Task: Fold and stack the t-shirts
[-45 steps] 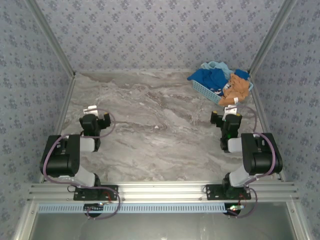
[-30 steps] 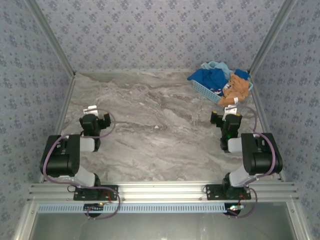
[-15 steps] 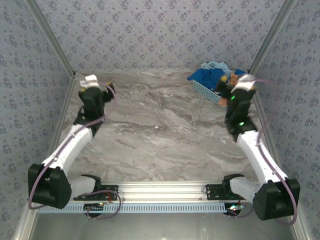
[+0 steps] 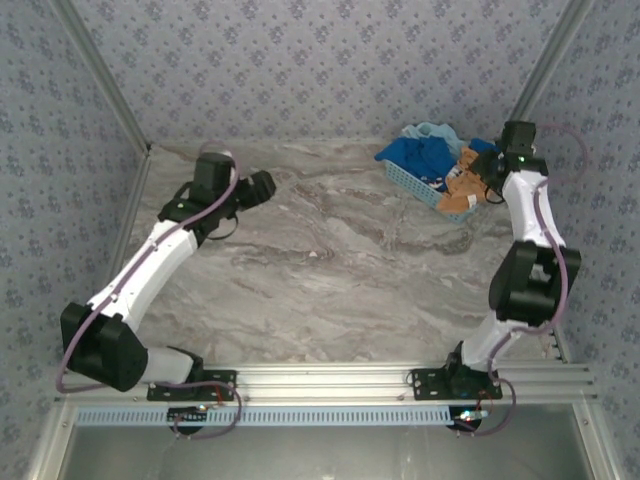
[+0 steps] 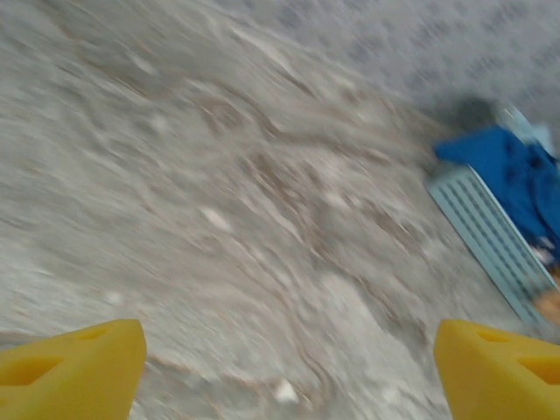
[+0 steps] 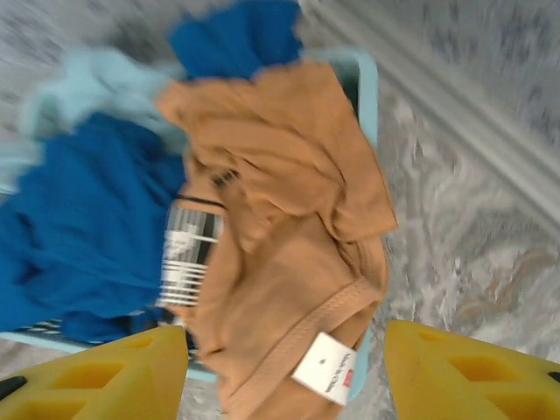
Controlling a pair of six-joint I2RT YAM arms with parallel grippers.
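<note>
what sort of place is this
Most likely a robot test cell, not a home: left arm and right arm bolted to a metal rail, patterned wall panels boxing in the marble-look table, a basket of t-shirts staged in one corner.

A grey marbled counter (image 4: 330, 270) with pale swirling veins spreads across the middle of the top view. Behind it at 12 o'clock stands a back wall (image 4: 320, 70) papered in blue-grey with a small repeating floral print. The same paper covers the left wall (image 4: 50, 200) at 9 o'clock and the right wall (image 4: 600, 200) at 3 o'clock. Slanting aluminium posts (image 4: 100, 75) mark the two back corners, at 11 and 1 o'clock. Along the near edge at 6 o'clock runs a ribbed aluminium rail (image 4: 320, 382), with a pale perforated strip (image 4: 300, 415) just below it. The light is even and soft.
</note>
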